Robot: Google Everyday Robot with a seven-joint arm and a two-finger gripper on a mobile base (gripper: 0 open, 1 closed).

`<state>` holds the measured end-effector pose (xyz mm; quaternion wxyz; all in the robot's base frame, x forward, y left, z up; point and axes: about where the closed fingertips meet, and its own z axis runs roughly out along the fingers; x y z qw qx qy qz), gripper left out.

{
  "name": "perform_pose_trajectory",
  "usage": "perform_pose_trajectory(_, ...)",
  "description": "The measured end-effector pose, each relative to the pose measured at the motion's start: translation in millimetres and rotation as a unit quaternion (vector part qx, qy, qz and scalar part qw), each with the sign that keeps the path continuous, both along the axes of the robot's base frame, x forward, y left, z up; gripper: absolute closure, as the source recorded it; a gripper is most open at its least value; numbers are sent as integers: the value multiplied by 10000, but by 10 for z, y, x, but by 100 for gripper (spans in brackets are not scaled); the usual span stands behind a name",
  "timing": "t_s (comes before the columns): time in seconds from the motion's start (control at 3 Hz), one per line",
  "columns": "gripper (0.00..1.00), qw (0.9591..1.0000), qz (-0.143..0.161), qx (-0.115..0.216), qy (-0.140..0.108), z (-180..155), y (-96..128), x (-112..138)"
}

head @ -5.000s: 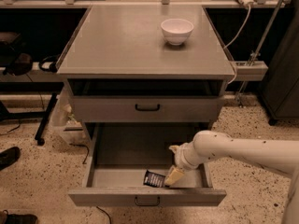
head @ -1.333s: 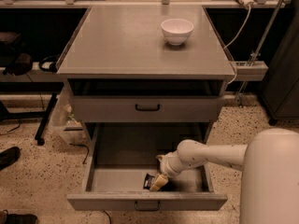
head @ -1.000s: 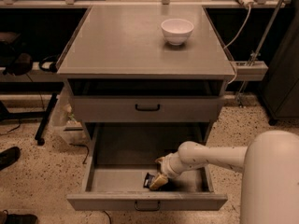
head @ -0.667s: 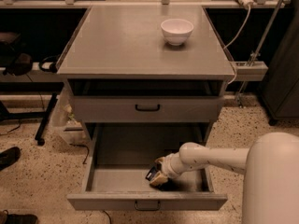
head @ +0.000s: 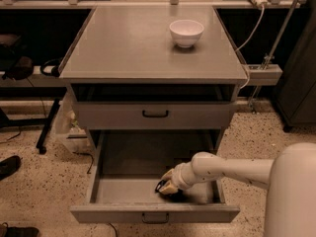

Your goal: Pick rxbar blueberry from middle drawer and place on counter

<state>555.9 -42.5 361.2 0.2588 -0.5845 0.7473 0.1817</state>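
The middle drawer is pulled open at the bottom of the grey cabinet. My gripper is down inside it near the front wall, right of centre. It is shut on the rxbar blueberry, a small dark bar tipped up off the drawer floor between the fingers; most of the bar is hidden by them. My white arm reaches in from the right. The counter is the grey cabinet top above.
A white bowl stands at the counter's back right. The other grey drawer front with a black handle is shut above the open drawer. My white body fills the lower right. A dark shoe lies on the floor at left.
My gripper moved left across the drawer to the bar and closed on it. The bar lay flat on the drawer floor; now it is tipped up in the fingers.
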Motion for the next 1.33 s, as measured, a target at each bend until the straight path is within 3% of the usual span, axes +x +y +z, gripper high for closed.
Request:
perform_pose_trajectory(0.67, 100, 9965, 203, 324, -743, 519, -89, -153)
perform_pose_trajectory(1.0, 100, 9870, 539, 602, -1386, 1009, -143, -343)
perform_pose_trajectory(1.33, 100, 9726, 748, 789, -2058, 1582, -276, -559)
